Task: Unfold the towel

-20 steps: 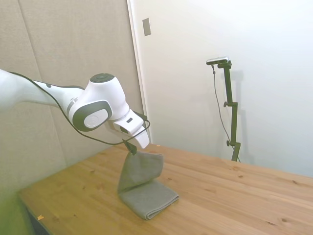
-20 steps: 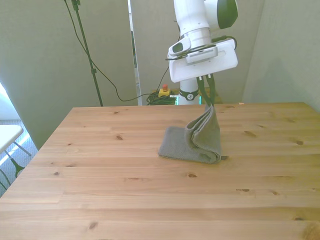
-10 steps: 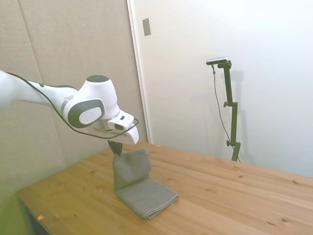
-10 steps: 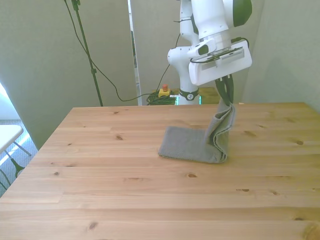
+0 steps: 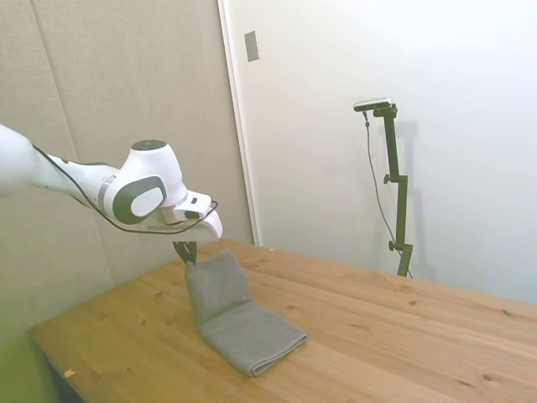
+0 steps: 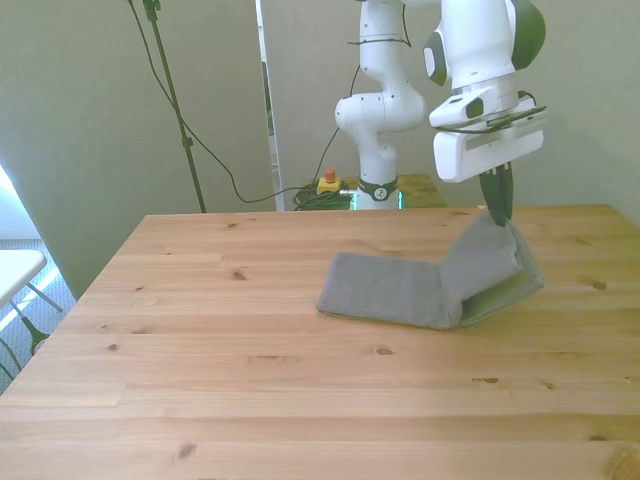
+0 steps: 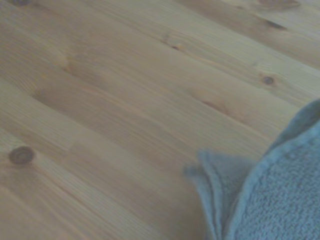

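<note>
Unfolding partway done. My gripper point(image 6: 497, 212) pinching top-layer edge of towel point(image 6: 420, 285), flap lifted and swung over toward front view's right, standing at slant above bench point(image 6: 250, 380). Lower layer lying flat near bench middle. Left: carry flap on past fold line, lay down flat, let go.

Towel grey-olive, thick terry, soft; raised flap sags slightly under own weight. Fold crease sits on bench at flap's base. Wrist view shows layered hem point(image 7: 220, 195) against bare wood.

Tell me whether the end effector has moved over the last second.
Yes. The end effector, shut on the towel, has swung toward the front view's right, away from the towel's flat half.
</note>
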`<state>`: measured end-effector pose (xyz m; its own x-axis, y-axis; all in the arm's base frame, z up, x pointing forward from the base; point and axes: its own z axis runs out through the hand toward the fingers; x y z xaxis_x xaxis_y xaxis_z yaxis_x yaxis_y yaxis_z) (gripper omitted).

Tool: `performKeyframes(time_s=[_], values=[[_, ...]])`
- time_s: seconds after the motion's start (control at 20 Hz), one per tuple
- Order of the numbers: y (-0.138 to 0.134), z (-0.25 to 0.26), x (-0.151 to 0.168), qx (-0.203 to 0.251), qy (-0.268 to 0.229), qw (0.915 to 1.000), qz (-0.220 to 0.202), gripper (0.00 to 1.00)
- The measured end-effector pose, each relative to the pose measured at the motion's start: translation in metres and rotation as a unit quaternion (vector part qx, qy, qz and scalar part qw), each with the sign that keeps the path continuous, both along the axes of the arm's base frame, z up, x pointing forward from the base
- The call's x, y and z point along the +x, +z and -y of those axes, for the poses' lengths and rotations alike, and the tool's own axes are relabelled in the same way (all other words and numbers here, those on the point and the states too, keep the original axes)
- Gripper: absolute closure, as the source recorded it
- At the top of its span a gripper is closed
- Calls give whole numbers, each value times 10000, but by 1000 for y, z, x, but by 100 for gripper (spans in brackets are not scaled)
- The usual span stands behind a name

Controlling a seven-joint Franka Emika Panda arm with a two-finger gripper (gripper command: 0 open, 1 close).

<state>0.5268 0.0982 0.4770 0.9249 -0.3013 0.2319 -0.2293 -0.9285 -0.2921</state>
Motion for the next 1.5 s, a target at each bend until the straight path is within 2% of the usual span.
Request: performKeyframes(time_s=[0.05, 0.25, 0.45, 0.9, 1.05, 1.2, 1.35, 1.5], values=[[0, -6, 3, 5, 26, 10000, -5, 0], [-23, -27, 11, -184, 191, 9995, -193, 0], [-47, -40, 24, -183, 298, 9985, -431, 0], [-38, -83, 19, -134, 506, 9974, -496, 0], [-38, -79, 18, -345, -147, 9980, -513, 0], [-55, -74, 7, -518, -877, 9929, -613, 0], [-58, -58, -24, -573, -1616, 9823, -753, 0], [-44, -21, -64, -599, -2358, 9657, -910, 0]])
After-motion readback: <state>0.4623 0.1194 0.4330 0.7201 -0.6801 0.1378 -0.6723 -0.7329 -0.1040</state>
